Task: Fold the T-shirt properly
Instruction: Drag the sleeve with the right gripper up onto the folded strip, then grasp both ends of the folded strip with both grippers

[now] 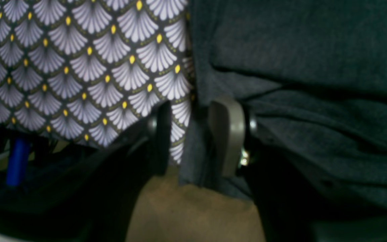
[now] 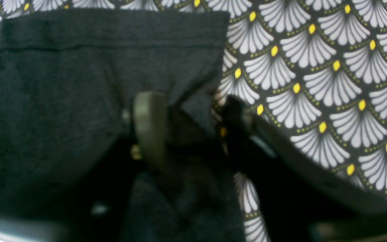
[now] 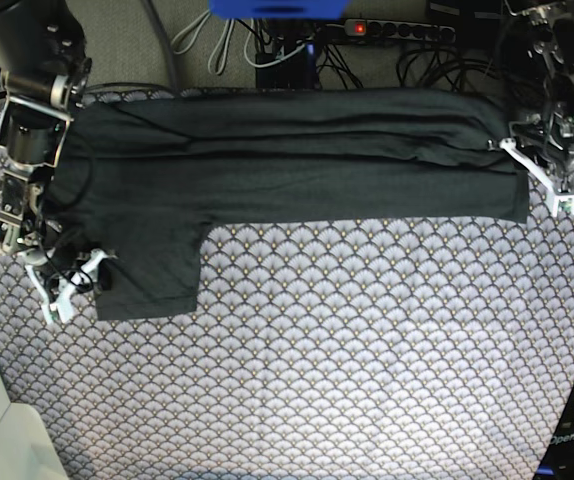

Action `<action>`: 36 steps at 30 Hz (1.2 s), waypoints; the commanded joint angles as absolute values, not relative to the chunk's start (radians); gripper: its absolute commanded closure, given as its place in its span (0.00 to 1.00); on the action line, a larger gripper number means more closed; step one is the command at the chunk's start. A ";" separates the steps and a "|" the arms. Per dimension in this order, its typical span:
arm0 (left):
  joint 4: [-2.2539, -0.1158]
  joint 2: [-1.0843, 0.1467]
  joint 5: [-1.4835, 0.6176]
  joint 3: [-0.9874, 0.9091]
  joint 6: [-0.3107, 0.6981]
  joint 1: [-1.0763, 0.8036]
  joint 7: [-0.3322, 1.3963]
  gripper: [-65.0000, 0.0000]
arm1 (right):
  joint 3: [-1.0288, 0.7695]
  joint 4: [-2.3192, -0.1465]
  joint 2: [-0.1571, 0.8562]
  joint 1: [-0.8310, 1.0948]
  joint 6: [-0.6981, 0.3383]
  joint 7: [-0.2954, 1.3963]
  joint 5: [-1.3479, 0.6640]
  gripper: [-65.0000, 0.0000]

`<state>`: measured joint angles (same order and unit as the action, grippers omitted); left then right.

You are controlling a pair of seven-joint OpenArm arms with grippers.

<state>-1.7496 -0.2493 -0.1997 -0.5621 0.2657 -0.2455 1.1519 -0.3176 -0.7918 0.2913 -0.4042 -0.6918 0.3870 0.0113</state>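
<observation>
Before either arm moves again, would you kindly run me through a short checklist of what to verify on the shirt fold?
1. Left gripper has the T-shirt edge between its fingers: not ok, jaws part open above it.
2. Right gripper closed on the sleeve: not ok, jaws apart around the sleeve corner.
3. Shirt body folded into a long band at the far edge of the patterned tablecloth: ok.
4. Sleeve folded in: not ok, it hangs below the band.
5. Fabric is smooth: not ok, long creases.
</observation>
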 commanded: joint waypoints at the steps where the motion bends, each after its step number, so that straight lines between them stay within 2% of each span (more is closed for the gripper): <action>1: -1.767 -0.263 -0.200 -0.568 0.263 -0.239 1.142 0.65 | -0.317 -0.803 0.302 -0.417 -0.698 0.400 0.012 0.76; 4: -1.767 -0.263 -0.200 -0.568 0.263 -0.239 1.142 0.65 | -0.321 -0.806 0.302 -0.417 -0.698 0.400 0.012 0.99; 5: -1.767 -0.263 -0.200 -0.568 0.263 -0.239 1.142 0.65 | -0.321 -0.806 0.303 -0.418 -0.698 0.400 0.012 1.00; 8: -1.767 -0.263 -0.200 -0.568 0.263 -0.237 1.141 0.65 | -0.321 -0.878 0.305 -0.409 -0.698 0.401 0.010 1.00; 11: -1.767 -0.263 -0.200 -0.568 0.263 -0.237 1.141 0.65 | -0.323 -1.046 0.298 -0.334 -0.698 0.410 0.007 1.00; 17: -1.767 -0.263 -0.200 -0.568 0.263 -0.236 1.139 0.65 | -0.325 -1.414 0.237 -0.176 -0.698 0.513 0.007 1.00; 25: -1.767 -0.263 -0.200 -0.568 0.263 -0.231 1.139 0.65 | -0.455 -1.825 0.134 0.051 -0.698 0.608 0.007 1.00; 30: -1.767 -0.263 -0.200 -0.568 0.263 -0.229 1.138 0.65 | -0.484 -1.956 0.074 0.193 -0.698 0.613 0.007 1.00; 36: -1.767 -0.269 -0.200 -0.575 0.263 -0.211 1.142 0.65 | -0.487 -1.968 0.033 0.312 -0.698 0.610 0.007 1.00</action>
